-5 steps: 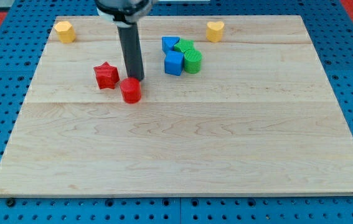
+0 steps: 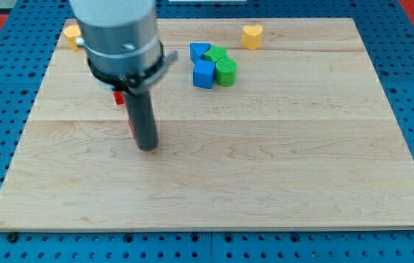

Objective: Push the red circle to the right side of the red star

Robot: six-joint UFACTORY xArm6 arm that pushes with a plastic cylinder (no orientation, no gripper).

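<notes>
My tip [image 2: 147,148] hides the red circle [image 2: 130,126]: only a sliver shows. No pincer fitted, so none in view.

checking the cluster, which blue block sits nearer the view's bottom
The blue cube, directly left of the green cylinder. The other blue block, triangular, sits above it toward the view's top.
</notes>
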